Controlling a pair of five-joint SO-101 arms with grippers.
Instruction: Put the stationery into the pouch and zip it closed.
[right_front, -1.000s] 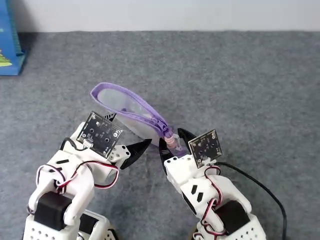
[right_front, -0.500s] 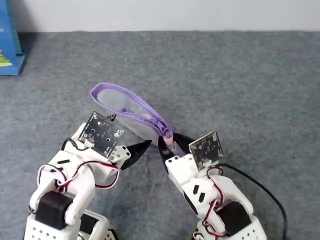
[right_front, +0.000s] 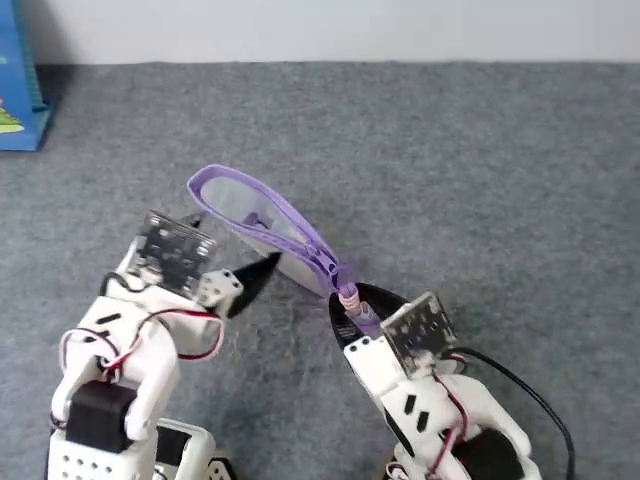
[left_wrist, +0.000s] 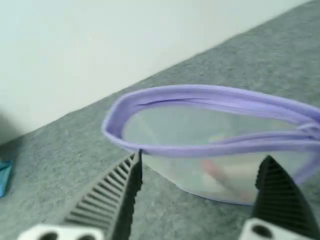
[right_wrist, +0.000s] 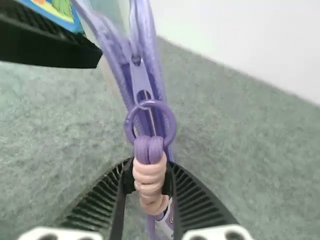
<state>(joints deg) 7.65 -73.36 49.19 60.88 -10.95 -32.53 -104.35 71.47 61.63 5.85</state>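
Observation:
The clear pouch (right_front: 255, 215) with a purple zipper is upright over the grey mat, its mouth gaping at the far end. In the left wrist view the pouch (left_wrist: 210, 150) shows dim stationery through its wall. My left gripper (left_wrist: 203, 160) stands open, its fingers (left_wrist: 125, 195) just short of the pouch's near wall. In the high view the left gripper (right_front: 245, 272) sits beside the pouch's near edge. My right gripper (right_wrist: 148, 175) is shut on the pink and purple zipper pull (right_wrist: 148, 155), which hangs from the slider (right_wrist: 140, 80). The right gripper (right_front: 355, 310) is at the pouch's near right end.
A blue box (right_front: 18, 90) stands at the far left by the wall, also seen as the blue box (right_wrist: 55, 10) behind the pouch. The left arm's black finger (right_wrist: 45, 47) lies close to the zipper. Open grey mat stretches to the right and far side.
The right gripper has drawn the zipper pull back toward its own base, stretching the zipper. The left arm has swung left and slightly away, its finger now higher along the pouch.

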